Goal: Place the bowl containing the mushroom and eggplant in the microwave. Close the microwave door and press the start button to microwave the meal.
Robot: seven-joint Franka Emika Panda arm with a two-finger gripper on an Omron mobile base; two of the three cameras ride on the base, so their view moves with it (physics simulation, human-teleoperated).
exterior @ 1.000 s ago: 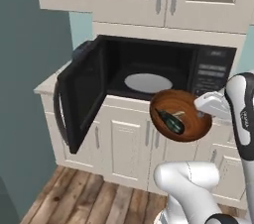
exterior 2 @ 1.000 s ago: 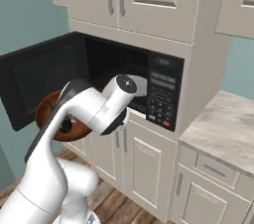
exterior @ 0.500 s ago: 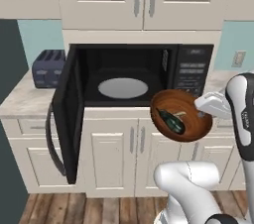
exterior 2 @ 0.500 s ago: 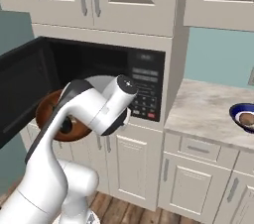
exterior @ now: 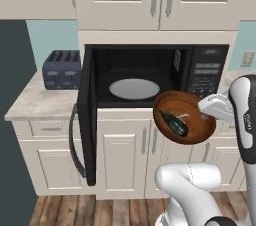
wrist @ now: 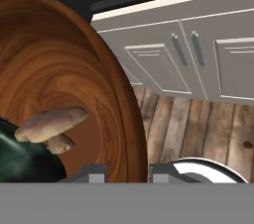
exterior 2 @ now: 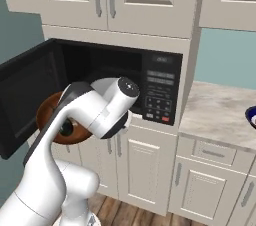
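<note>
Gripper (wrist: 128, 172) clamps the bowl (exterior: 184, 117) rim, mushroom (wrist: 52, 124) and eggplant (exterior: 174, 122) inside, before the open microwave (exterior: 155, 75)

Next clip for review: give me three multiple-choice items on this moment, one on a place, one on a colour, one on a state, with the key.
1. Where is the bowl?
A. on the turntable
B. held in the air in front of the microwave, below its opening
C. on the counter by the toaster

2. What colour is the toaster?
A. dark blue-grey
B. red
C. white

3. How does the microwave door stand?
A. shut
B. swung wide open to the left
C. removed

Key: 1 B, the left base view shows the bowl at the gripper, clear of the white turntable. 2 A, it sits dark blue-grey on the counter left of the microwave. 3 B, the cavity is exposed and the door juts toward the camera.
</note>
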